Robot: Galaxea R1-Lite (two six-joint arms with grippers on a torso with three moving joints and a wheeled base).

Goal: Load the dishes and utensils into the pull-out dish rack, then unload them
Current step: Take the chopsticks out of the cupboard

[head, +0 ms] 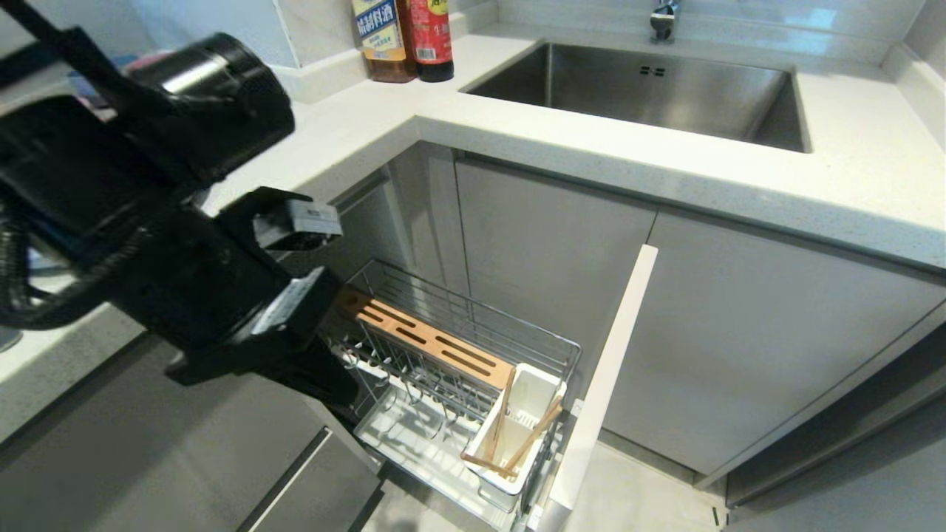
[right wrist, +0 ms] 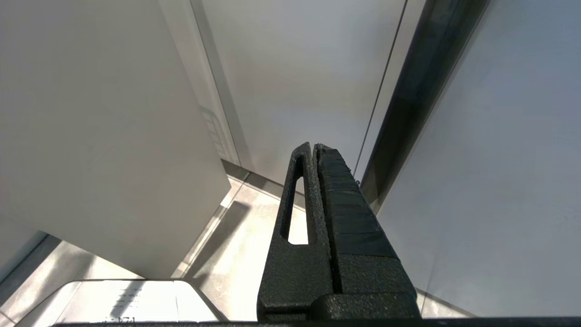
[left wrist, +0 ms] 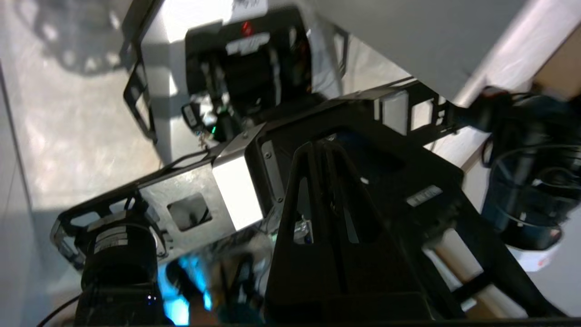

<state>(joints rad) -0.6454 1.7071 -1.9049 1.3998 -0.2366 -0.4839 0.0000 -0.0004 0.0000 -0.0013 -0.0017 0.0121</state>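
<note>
Pull-out dish rack (head: 473, 369) drawn out of the cabinet run below the counter, sitting at about 6 o'clock in the head view, narrow pale cabinet front (head: 602, 384) standing at its outer end. Slotted wooden strip (head: 429, 340) lying along the chrome wire basket, white drip tray (head: 414, 436) underneath, no plate or bowl showing among the wires in view. White plastic utensil cup (head: 517, 436) tucked in the corner next to the cabinet front, light-wood chopsticks (head: 528, 436) inside it, leaning at crossed angles with their tips poking over the rim. No fork to be made out. Left arm (head: 148, 222) filling the frame from 9 to 11 o'clock, big and black, hanging over the counter edge just beside the rack's inner end and covering part of it. Left gripper (left wrist: 324, 150) seen from the left wrist view with fingers (left wrist: 308, 190) pressed together, nothing pinched between them, aimed at the robot's own dark frame and the pale floor. Right gripper (right wrist: 313, 147) in the right wrist view likewise closed tight and empty, parked low by the grey cabinet doors (right wrist: 295, 68). Up on the countertop (head: 850, 177), stainless sink (head: 650, 96) at 12 to 1 o'clock, two bottles (head: 403, 37) at 11 o'clock against the backsplash.
</note>
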